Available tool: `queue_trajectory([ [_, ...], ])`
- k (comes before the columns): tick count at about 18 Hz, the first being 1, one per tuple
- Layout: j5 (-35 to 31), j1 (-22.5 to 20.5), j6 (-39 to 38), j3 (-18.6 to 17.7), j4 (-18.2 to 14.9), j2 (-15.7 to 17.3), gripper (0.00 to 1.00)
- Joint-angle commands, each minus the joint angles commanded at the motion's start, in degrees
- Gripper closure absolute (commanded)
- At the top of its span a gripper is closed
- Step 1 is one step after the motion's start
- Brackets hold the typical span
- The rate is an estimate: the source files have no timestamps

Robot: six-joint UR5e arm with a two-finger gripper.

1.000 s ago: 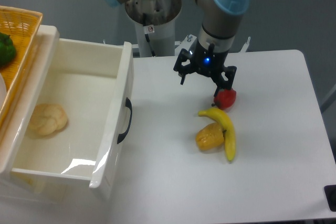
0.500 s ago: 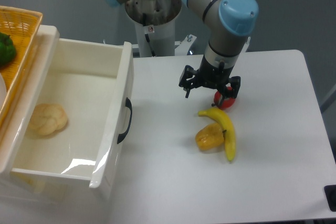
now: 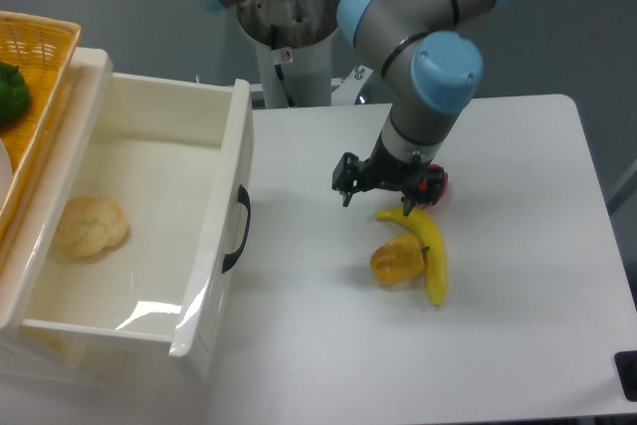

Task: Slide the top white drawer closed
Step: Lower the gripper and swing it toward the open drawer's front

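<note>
Top white drawer (image 3: pixel 149 216) pulled well out at counter's left, front panel and black handle (image 3: pixel 237 229) facing 3 o'clock. Gripper (image 3: pixel 376 184) well above the counter near banana (image 3: pixel 426 246), jaws apart, holding nothing; handle lies toward 9 o'clock, well apart. Push runs toward 9.

Bright even light, soft shadows, slight blur

The top white drawer (image 3: pixel 149 236) is pulled fully open toward my side of the table. It is a deep, glossy white plastic box; its panelled front carries one black curved handle (image 3: pixel 237 229).
</note>
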State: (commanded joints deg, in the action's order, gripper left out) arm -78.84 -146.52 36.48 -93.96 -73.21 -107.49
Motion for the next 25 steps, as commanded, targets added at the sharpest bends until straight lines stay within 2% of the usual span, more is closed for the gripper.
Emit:
queue_trajectory([
  [12,0.2,4.4,-2.3,0.4,0.3,-2.3,0.00],
  [14,0.2,4.6,-2.6,0.4,1.3,-2.7,0.00],
  [16,0.3,4.8,-2.6,1.1,2.6,-3.7,0.00],
  [25,1.7,6.9,-2.6,3.2,3.2,-5.8,0.00],
])
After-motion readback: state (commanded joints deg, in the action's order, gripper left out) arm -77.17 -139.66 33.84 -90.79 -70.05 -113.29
